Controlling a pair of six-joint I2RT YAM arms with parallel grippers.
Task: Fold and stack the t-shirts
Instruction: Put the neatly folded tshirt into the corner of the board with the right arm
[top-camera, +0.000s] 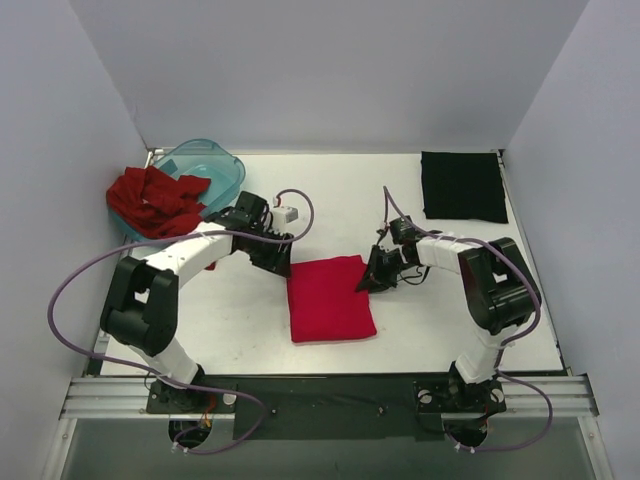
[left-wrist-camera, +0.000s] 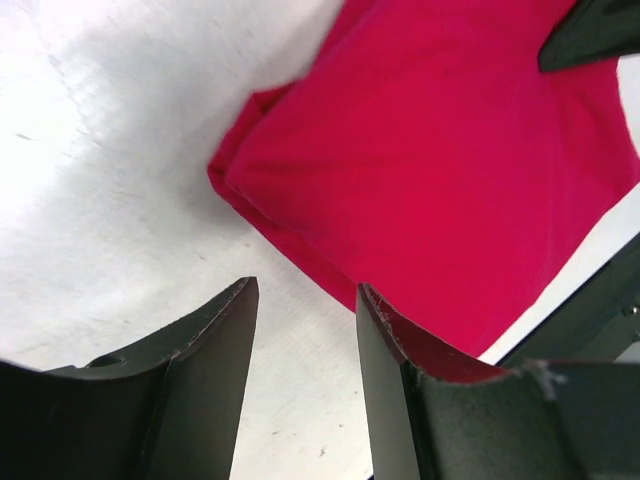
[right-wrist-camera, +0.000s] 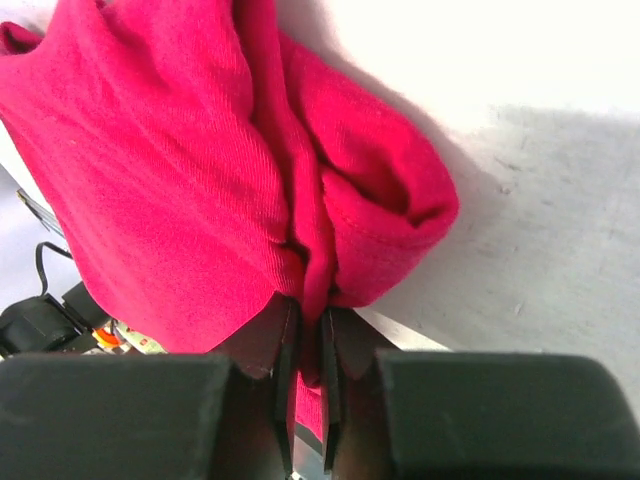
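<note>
Bare table (top-camera: 350, 195) beyond the crimson-pink t-shirt (top-camera: 330, 298) lies open; the teal tub (top-camera: 215, 165) crowds the far-left corner.
</note>
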